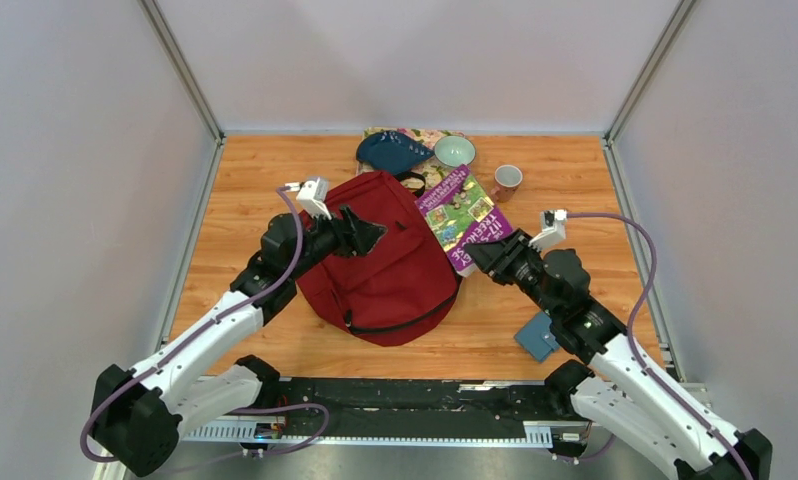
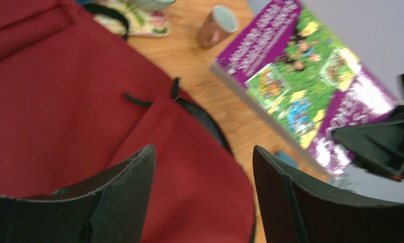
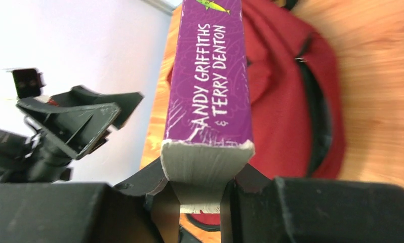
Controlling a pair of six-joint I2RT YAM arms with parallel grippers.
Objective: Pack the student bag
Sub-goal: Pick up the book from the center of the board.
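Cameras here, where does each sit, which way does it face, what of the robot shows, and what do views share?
Top external: above and behind the bases, looking down on the table; both arms, the open left gripper over the student bag, the right gripper shut on the book.
Left wrist: looks past its own spread fingers across student bag to book.
Right wrist: looks along the clamped book's spine; own fingers below, left gripper at left.
Shared: all three show student bag and book.
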